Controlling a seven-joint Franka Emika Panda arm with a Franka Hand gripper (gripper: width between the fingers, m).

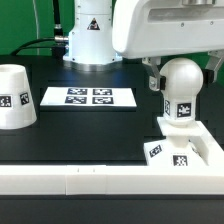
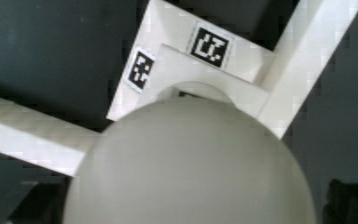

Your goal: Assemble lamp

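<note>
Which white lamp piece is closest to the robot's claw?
The round bulb, right inside the gripper above the square base; the cup-shaped shade stands far off.

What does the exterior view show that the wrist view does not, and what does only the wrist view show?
Only the exterior view shows the shade, the marker board and the robot arm. Only the wrist view shows the bulb from above, its round head hiding part of the base. Both show the bulb, the tagged base and the white rail.
</note>
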